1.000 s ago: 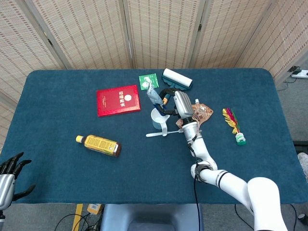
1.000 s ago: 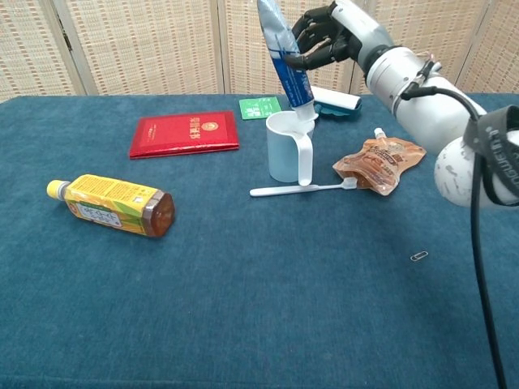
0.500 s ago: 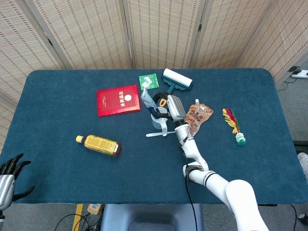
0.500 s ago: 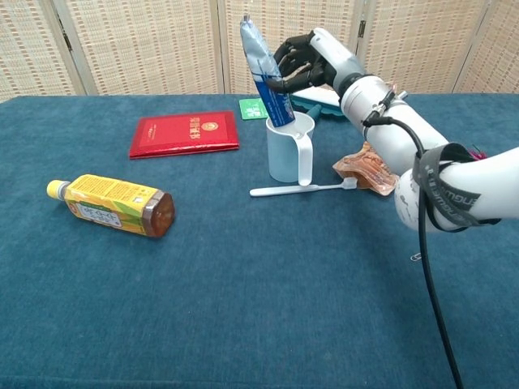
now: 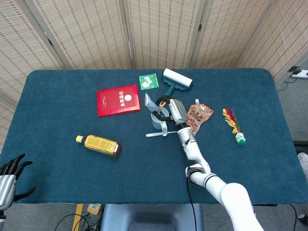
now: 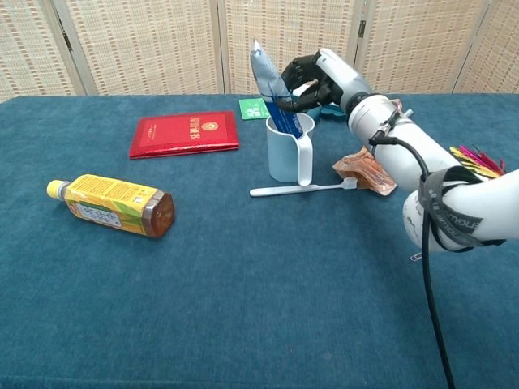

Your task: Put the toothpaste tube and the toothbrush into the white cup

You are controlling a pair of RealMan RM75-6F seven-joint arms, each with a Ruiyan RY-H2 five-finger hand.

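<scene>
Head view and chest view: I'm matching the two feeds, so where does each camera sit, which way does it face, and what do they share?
Head view: high above the near edge, looking steeply down on the table; shows the right arm, right robot hand at the cup, left robot hand at bottom left.
Chest view: low, facing forward across the table to the screens; only the right arm and robot hand show.
Shared: cup, tube, toothbrush, bottle, red book.

The right robot hand (image 6: 312,77) has black fingers on a silver-white shell, its glossy white arm banded in black and trailed by a black cable.
</scene>
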